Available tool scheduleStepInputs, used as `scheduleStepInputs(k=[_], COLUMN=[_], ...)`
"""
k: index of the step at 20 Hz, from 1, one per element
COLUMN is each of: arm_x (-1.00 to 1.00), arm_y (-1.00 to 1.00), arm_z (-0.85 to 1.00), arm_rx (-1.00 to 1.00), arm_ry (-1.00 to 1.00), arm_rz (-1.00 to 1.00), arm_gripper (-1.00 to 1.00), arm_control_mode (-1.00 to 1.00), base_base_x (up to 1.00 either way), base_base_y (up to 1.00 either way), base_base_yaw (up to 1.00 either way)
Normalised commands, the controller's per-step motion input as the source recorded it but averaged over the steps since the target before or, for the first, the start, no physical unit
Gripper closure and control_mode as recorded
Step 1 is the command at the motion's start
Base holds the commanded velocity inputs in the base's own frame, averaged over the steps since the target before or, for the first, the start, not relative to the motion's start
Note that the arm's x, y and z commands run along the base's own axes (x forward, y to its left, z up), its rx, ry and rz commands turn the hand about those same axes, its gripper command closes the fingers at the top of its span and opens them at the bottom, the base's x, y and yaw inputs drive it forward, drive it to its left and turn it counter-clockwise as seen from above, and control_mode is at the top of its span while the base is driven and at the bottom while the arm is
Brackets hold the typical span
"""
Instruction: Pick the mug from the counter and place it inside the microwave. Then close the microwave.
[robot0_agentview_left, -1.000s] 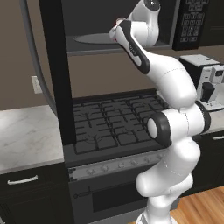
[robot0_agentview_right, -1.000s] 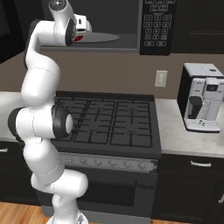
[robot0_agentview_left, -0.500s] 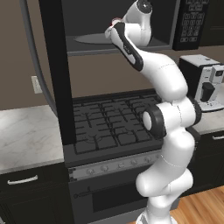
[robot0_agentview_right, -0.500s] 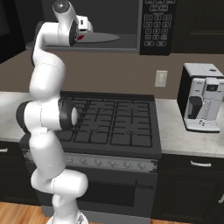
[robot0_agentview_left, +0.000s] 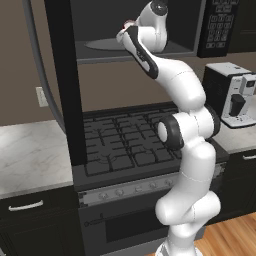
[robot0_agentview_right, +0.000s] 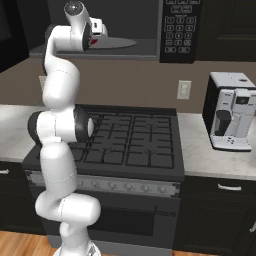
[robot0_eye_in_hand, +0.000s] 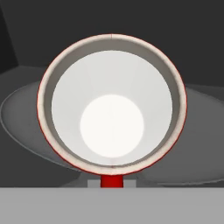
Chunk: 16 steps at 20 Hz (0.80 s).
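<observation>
Hiding the gripper's fingertips, mug (robot0_eye_in_hand: 112, 105) over turntable plate (robot0_eye_in_hand: 26, 118)

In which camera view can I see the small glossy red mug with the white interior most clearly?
The hand view is best: the small glossy red mug faces the camera, showing its whole rim and white interior. The right base view gives a red sliver beside the arm; the left base view gives a tiny red edge.

Mug (robot0_eye_in_hand: 112, 127) over the turntable plate (robot0_eye_in_hand: 26, 118), inside the open microwave (robot0_agentview_left: 140, 30). Keypad panel (robot0_agentview_right: 176, 30) right of the cavity. Stove (robot0_agentview_right: 132, 140) below the microwave, counter (robot0_agentview_left: 30, 155) on both sides, coffee machine (robot0_agentview_right: 229, 117) on its right stretch.
</observation>
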Motion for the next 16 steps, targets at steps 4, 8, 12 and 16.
scheduleStepInputs(k=[4,8,12,16], arm_x=[0.03,0.00,0.00,0.00], arm_y=[0.00,0.00,0.00,0.00], arm_z=[0.00,0.00,-0.06,-0.13], arm_rx=[0.00,0.00,0.00,0.00], arm_ry=[0.04,0.09,0.06,0.00], arm_rz=[0.00,0.00,0.00,0.00], arm_gripper=[1.00,1.00,1.00,1.00], arm_control_mode=[-1.00,-1.00,-1.00,-1.00], base_base_x=[0.00,0.00,0.00,0.00], base_base_y=[0.00,0.00,0.00,0.00], base_base_yaw=[0.00,0.00,0.00,0.00])
